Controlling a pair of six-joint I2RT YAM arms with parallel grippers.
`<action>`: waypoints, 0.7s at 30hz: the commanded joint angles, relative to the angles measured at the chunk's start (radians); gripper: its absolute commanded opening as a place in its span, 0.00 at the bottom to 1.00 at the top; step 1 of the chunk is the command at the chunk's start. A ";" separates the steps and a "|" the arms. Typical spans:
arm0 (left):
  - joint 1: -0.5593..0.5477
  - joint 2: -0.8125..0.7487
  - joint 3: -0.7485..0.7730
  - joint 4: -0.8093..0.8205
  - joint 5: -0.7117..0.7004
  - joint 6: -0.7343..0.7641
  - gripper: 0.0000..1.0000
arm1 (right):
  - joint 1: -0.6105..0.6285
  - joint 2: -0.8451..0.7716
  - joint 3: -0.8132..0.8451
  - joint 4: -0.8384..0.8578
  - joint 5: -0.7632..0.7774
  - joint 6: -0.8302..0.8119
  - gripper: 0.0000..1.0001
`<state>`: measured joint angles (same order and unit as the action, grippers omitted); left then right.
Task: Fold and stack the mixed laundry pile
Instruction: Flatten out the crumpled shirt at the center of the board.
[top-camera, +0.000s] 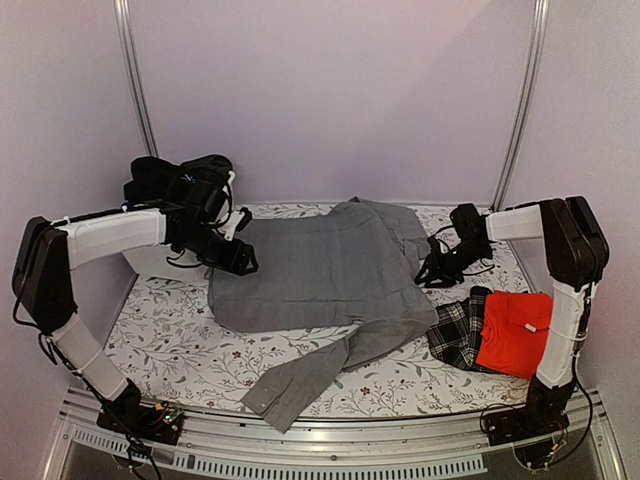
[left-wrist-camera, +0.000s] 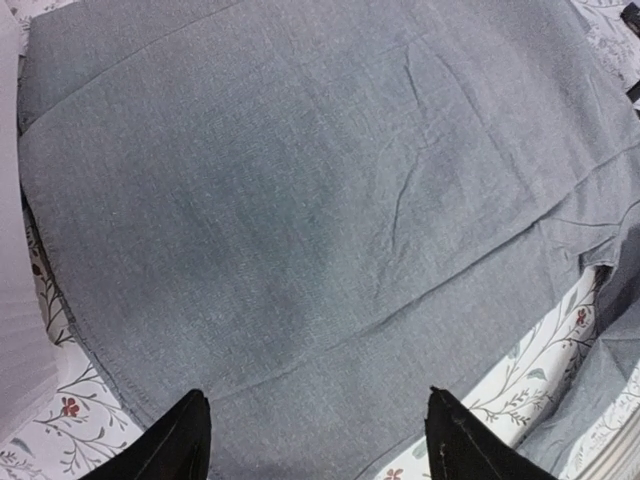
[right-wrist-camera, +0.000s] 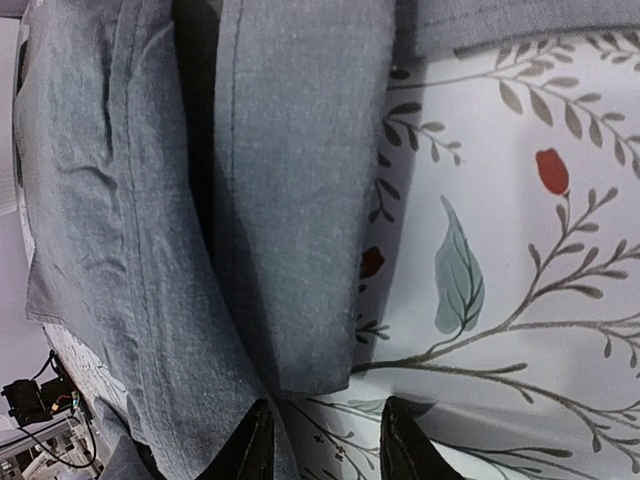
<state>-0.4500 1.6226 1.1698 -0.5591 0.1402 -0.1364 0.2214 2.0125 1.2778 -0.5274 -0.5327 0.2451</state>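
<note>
Shirt (top-camera: 330, 270), grey, lies spread flat mid-bench (top-camera: 180, 340), one sleeve trailing toward the near edge. At its right side lies the plaid cloth (top-camera: 458, 330), with the red shirt (top-camera: 515, 332) just beside that. At far left the black garment (top-camera: 165, 178) is heaped above the tub (top-camera: 160, 262). Over the shirt's left hem hovers the left end effector (left-wrist-camera: 318, 440), fingers parted, holding nothing. At the shirt's right edge the right end effector (right-wrist-camera: 325, 445) is likewise released, low over the bench.
</note>
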 joint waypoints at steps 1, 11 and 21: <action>-0.009 0.018 0.038 0.020 -0.012 -0.002 0.73 | 0.005 0.048 0.044 0.017 0.021 -0.012 0.36; -0.011 0.038 0.041 0.021 -0.034 -0.002 0.73 | 0.063 0.111 0.116 -0.054 0.181 -0.033 0.24; -0.050 0.141 0.023 -0.026 -0.102 0.023 0.75 | 0.063 0.065 0.070 -0.101 0.326 -0.069 0.00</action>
<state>-0.4591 1.7035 1.1904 -0.5598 0.0853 -0.1352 0.2832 2.0827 1.3884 -0.5446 -0.3656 0.2058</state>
